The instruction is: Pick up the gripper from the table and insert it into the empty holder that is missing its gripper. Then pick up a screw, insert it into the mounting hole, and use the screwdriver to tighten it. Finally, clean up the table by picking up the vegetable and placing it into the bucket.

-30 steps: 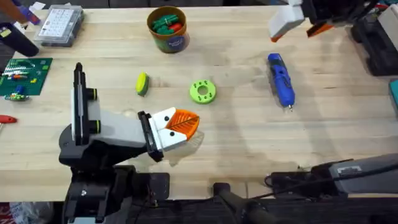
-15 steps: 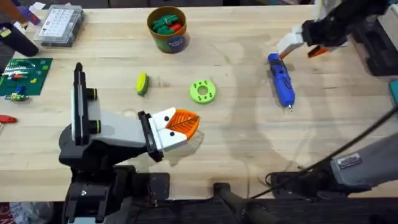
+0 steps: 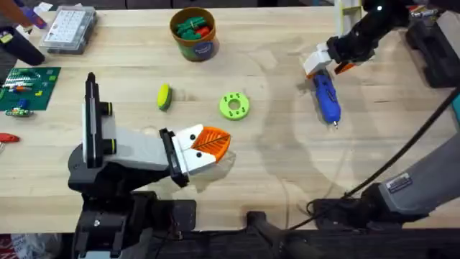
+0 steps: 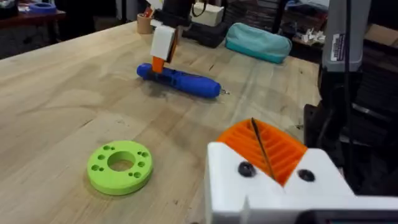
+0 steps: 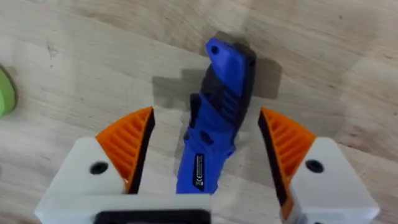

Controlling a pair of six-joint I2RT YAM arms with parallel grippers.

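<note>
The blue screwdriver (image 3: 325, 93) lies on the table at the right, bit toward the near edge. My right gripper (image 3: 321, 63) stands open over its rear end, and its orange pads (image 5: 130, 140) straddle the blue body (image 5: 217, 118) without touching it. From the left wrist, the right gripper (image 4: 163, 46) is seen hanging just above the screwdriver (image 4: 180, 79). My left gripper (image 3: 219, 142) rests low at the near left, shut with nothing in it, its pads (image 4: 273, 149) pressed together. The yellow-and-green vegetable (image 3: 164, 97) lies left of centre. The bucket (image 3: 194, 32) stands at the back. The loose gripper, holder and screw are out of view.
A green disc with holes (image 3: 233, 106) lies mid-table. A clear parts box (image 3: 68, 29) and a green circuit board (image 3: 29, 86) sit at the far left. Black equipment (image 3: 431, 50) lines the right edge, and a teal pouch (image 4: 258, 40) lies beyond the screwdriver.
My right gripper has come down and leftward from the back right corner to the screwdriver's rear end. The left arm has not moved.
</note>
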